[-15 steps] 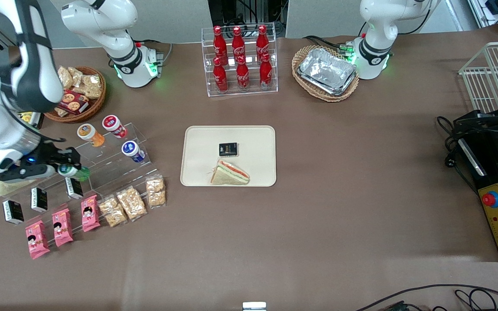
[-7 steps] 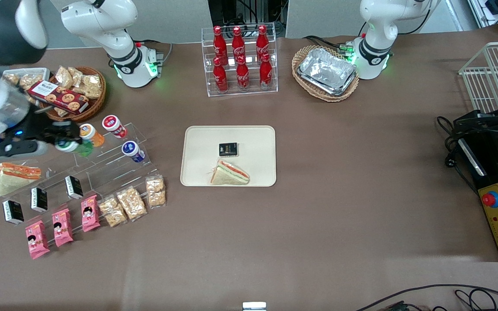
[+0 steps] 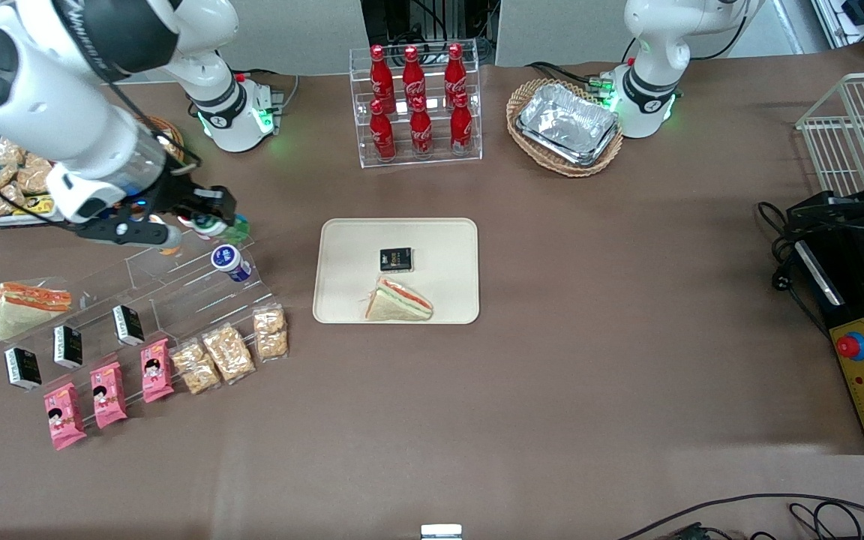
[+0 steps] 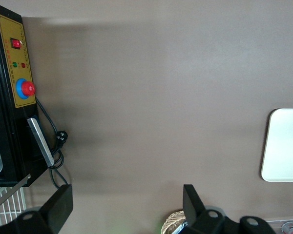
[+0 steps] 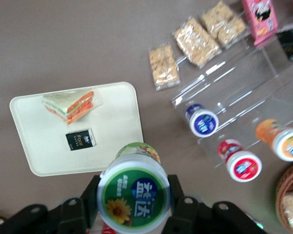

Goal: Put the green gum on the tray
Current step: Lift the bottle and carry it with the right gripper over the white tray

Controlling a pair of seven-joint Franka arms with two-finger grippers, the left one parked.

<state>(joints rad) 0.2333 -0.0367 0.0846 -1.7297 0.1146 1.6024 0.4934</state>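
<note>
The tray (image 3: pixel 342 247) already carries 1 sandwich (image 3: pixel 400 301) and 1 black packet (image 3: pixel 395 259) but no bottle. Farther off, toward the working arm's end, the gripper (image 3: pixel 216 223) is clamped on the green gum (image 5: pixel 133 199), held aloft above the acrylic stand (image 3: pixel 177 279). The pick looks done; carrying across and setting down remain.

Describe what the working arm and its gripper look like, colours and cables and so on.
The working arm has glossy white rounded shells with black joint sections and dark lettering on one black band. A thin black cable loops beside it. Its wrist ends in a white block showing a small blue light, and the gripper is black, with two black fingers.
</note>
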